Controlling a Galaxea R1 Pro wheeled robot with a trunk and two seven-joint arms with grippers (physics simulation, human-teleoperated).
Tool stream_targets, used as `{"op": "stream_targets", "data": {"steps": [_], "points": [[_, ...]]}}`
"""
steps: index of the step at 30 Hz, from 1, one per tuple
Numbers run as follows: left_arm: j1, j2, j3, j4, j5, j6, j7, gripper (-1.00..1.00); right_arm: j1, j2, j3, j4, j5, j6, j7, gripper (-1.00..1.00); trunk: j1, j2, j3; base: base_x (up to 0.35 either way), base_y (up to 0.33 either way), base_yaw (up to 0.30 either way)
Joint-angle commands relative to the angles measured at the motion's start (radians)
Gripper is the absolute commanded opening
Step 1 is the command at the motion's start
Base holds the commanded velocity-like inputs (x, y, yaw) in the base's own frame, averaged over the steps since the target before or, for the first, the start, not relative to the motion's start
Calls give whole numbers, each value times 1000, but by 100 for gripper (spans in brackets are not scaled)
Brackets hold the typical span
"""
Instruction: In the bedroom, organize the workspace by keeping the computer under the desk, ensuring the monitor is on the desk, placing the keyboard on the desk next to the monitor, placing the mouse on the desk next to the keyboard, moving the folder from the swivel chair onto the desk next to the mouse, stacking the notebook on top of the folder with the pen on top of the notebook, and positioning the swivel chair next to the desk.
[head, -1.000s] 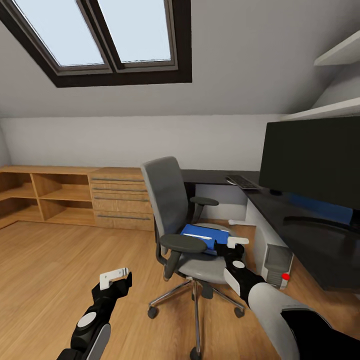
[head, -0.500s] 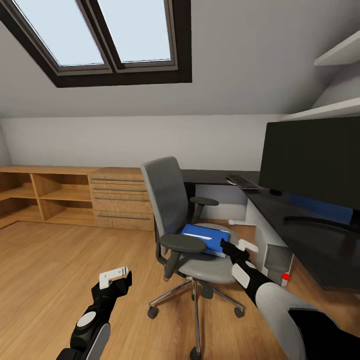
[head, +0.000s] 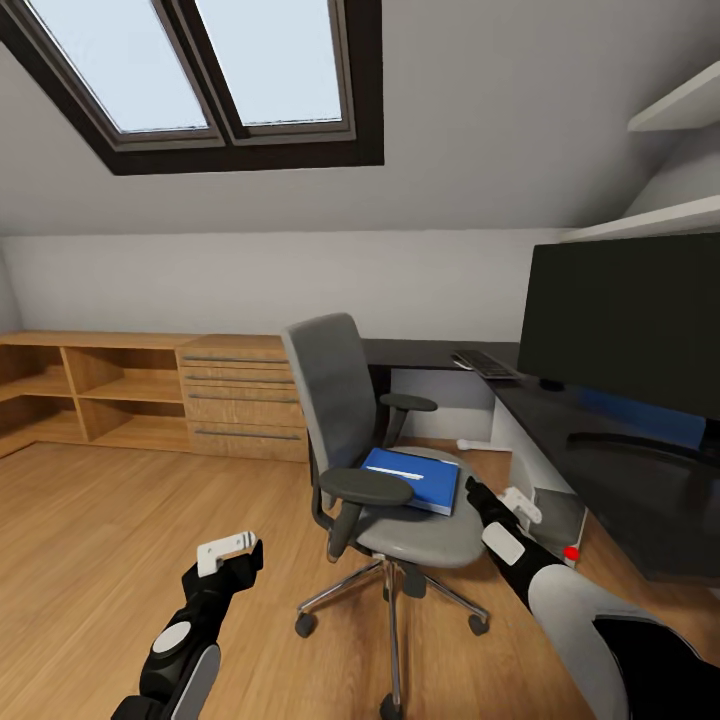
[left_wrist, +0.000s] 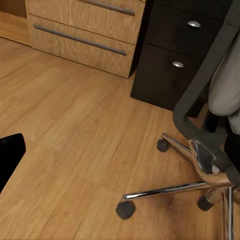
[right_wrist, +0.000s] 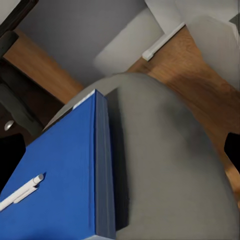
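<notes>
Two grippers sit nearest the camera: the left gripper hangs low over the wood floor, its fingers spread and empty, and the right gripper hovers just beside the swivel chair's seat edge, whether released or clenched I cannot tell. Beyond it, the blue folder lies flat on the grey seat with the pen resting on top. Farther off, the monitor stands on the black desk, with the keyboard at the desk's far end. The risk: lifting the folder tilted would likely roll the loose pen off, and a push on the seat could roll the castors away.
</notes>
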Motion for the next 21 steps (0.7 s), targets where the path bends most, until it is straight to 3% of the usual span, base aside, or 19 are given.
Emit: {"op": "stream_targets", "data": {"steps": [1,13,16,17,21], "points": [[-1,1,-3,-2,9,2,9,100,-1,1,-6,0,2,-1,-1,100,0,-1,-1,0,0,0],[-1,0,-2,-8,9,2,11,100,-1,1,-7,-4,-3,-2,-3,100,0,-1,-1,0,0,0],[-1,-2,-1,-20,9,2,17,100,-1,1,-7,-5,-3,-2,-3,100,11,-22,-11,0,0,0],[-1,-2,-2,-22,10,2,65,100,-1,1,-7,-5,-3,-4,-3,100,15,-29,-14,0,0,0],[-1,-2,0,-22,11,4,71,100,-1,1,-7,-5,-3,-6,-2,100,30,-57,-26,0,0,0]]}}
